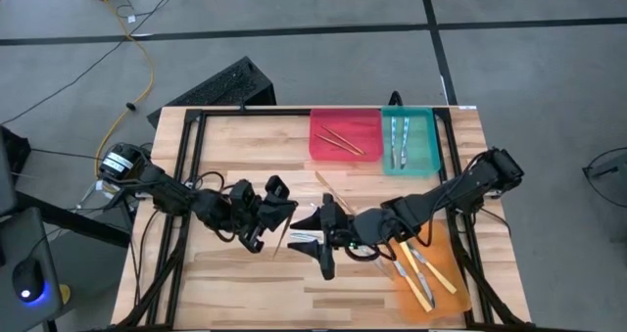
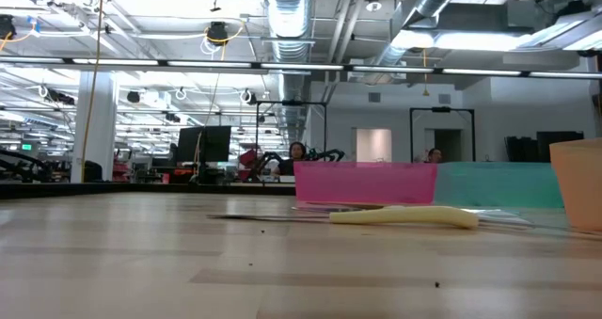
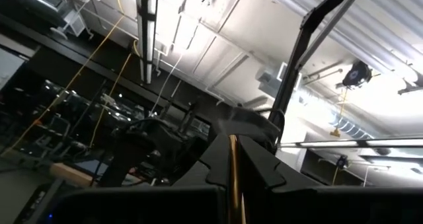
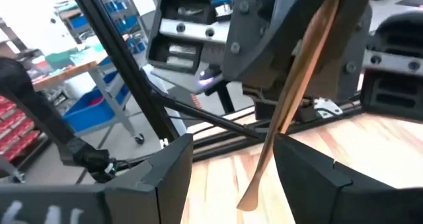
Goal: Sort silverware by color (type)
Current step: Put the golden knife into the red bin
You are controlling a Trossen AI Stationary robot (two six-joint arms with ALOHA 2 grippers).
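Table (image 1: 245,283): pale wood planks, matt, grain showing. Red tray (image 1: 345,134), teal tray (image 1: 411,141), orange tray (image 1: 446,268): looking like translucent plastic, smooth. Gold-coloured metal cutlery: shiny, lying smooth. Yellow-handled knives (image 1: 423,273): glossy plastic handles, metal blades shining. Arm frame (image 1: 186,166): dark matt metal.

Setting: open-plan robotics lab or industrial workshop floor. Evidence: exposed silver ventilation ducts (image 2: 282,8) and long fluorescent strip lights (image 2: 188,65) under a bare ceiling; rows of workstations with dark computer monitors (image 2: 209,142), people seated behind them at a distance; smooth grey floor (image 1: 294,19) crossed by a yellow cable (image 1: 147,68); pale wooden slatted bench (image 1: 225,273) ringed by a black metal frame (image 1: 186,156); blue storage bins (image 4: 86,112) on shelving.
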